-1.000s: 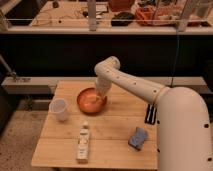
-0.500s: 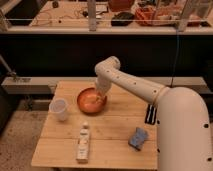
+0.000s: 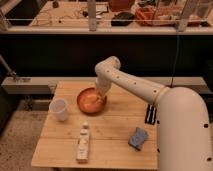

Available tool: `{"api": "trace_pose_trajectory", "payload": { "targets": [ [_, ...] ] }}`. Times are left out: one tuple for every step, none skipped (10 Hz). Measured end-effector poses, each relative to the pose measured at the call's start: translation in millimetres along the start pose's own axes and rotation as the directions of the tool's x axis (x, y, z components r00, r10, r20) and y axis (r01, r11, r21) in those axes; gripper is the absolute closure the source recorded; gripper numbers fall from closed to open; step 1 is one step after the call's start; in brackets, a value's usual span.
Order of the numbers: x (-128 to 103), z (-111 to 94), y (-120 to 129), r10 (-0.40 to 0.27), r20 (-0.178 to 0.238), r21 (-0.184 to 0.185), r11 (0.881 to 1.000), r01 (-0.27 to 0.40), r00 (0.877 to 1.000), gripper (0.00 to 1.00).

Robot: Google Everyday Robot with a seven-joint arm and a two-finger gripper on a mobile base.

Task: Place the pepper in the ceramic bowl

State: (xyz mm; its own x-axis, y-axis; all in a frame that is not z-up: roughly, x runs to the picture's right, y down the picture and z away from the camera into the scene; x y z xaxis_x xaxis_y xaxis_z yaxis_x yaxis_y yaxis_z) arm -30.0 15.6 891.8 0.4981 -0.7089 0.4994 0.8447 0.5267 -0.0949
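Wooden table (image 3: 112,127). The arm reaches in from the right, and the claw (image 3: 101,92) is down over the far right part of the ceramic bowl (image 3: 83,101), at or just inside its rim. Claw state: cannot tell. The pepper cannot be picked out; its orange merges with the bowl's interior under the claw. A translucent white cup (image 3: 59,109) stands just left of the bowl. A white bottle (image 3: 83,145) with an orange label lies near the front edge. A blue sponge (image 3: 138,137) sits front right, beside the robot's body.
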Motion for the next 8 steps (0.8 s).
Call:
{"api": "trace_pose_trajectory", "payload": {
  "targets": [
    [0.3, -0.2, -0.1, -0.001, 0.0, 0.0, 1.0, 0.001, 1.0, 1.0],
    [0.5, -0.2, -0.3, -0.002, -0.001, 0.001, 1.0, 0.002, 1.0, 1.0],
    [0.9, -0.2, -0.5, -0.004, -0.001, 0.002, 1.0, 0.004, 1.0, 1.0],
    [1.1, -0.1, -0.6, -0.005, -0.001, 0.003, 1.0, 0.005, 1.0, 1.0],
    [1.4, -0.1, -0.9, -0.007, -0.001, 0.004, 1.0, 0.007, 1.0, 1.0],
    [1.8, -0.1, -0.9, -0.008, -0.001, 0.005, 1.0, 0.008, 1.0, 1.0],
    [2.0, -0.2, -1.2, -0.009, -0.001, 0.006, 1.0, 0.009, 1.0, 1.0],
    [2.3, -0.2, -1.3, -0.011, -0.001, 0.006, 1.0, 0.011, 1.0, 0.96]
  ]
}}
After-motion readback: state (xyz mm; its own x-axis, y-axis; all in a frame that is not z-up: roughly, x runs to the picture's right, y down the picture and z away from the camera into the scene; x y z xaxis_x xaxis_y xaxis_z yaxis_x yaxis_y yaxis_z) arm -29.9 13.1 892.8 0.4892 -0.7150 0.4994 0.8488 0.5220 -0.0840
